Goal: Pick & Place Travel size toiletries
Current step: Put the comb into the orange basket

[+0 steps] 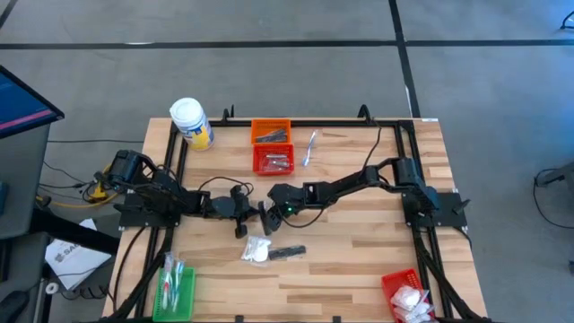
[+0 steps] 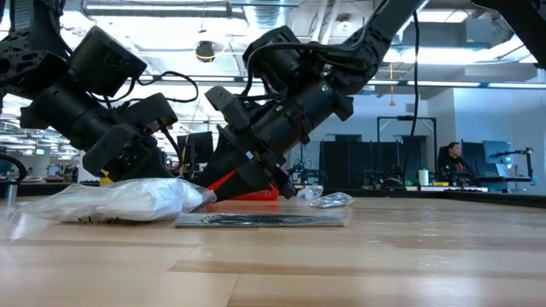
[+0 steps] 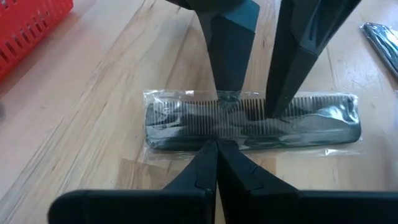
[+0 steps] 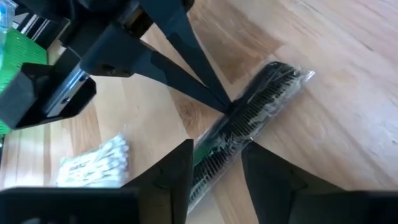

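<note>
Two grippers meet over one black comb [image 3: 252,121] sealed in a clear wrapper, which the left gripper holds just above the wooden table [image 1: 359,242] near the middle of the high view; in the left wrist view its long axis runs left to right across the frame, teeth toward the top. The right gripper [image 4: 216,154] stands over it with its jaws narrowly apart, one finger on each long side of the comb, tips at or very near the wrapper, though I cannot tell if they press it. The left gripper [image 3: 216,148] is closed to a point, its tip holding the comb's spine edge from the opposite side. Just below the grippers in the high view sit a packet of cotton swabs [image 1: 256,250] and a flat dark sachet [image 1: 289,253], lying side by side. An orange basket [image 1: 271,132] and a red basket [image 1: 273,160] sit at upper centre, a white jar [image 1: 191,122] with a yellow label at upper left, a green basket [image 1: 176,292] at lower left and another red basket [image 1: 408,294] with white packets at lower right. Beyond the table the low view shows a bright open office with ceiling lights, dark monitors and a seated person [image 2: 452,160] at far right.
</note>
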Tool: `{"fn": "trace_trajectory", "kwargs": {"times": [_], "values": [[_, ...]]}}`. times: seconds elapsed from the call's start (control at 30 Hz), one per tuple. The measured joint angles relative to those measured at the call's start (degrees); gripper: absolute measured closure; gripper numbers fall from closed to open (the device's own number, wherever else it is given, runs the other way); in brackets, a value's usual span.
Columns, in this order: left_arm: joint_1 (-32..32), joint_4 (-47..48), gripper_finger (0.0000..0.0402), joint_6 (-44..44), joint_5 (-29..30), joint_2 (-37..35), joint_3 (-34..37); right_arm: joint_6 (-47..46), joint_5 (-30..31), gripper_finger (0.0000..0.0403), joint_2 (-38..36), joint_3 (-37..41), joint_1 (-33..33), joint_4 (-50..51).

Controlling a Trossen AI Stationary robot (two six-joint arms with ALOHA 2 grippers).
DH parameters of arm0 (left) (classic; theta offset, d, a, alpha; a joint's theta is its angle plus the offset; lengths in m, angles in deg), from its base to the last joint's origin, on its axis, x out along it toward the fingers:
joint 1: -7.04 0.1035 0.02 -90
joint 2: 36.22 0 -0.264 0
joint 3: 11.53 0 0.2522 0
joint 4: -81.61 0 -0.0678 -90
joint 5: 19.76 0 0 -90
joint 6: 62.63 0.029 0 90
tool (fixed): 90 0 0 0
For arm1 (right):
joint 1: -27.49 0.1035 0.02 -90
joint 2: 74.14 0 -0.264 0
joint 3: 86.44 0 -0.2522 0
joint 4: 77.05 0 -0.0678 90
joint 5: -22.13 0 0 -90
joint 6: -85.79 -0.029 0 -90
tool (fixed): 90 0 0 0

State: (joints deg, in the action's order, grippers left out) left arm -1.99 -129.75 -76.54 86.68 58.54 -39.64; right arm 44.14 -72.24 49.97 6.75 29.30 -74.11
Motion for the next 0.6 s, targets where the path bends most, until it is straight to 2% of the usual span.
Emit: {"fn": "trace_trajectory", "kwargs": {"times": [0.3,0.6], "values": [[0.0,-0.4,0.0402,0.1,-0.1,0.0,0.0,0.0,0.0,0.0289,0.0,0.0,0.0,0.3],[0.0,-0.8,0.0402,0.2,-0.1,0.0,0.0,0.0,0.0,0.0325,0.0,0.0,0.0,0.3]]}}
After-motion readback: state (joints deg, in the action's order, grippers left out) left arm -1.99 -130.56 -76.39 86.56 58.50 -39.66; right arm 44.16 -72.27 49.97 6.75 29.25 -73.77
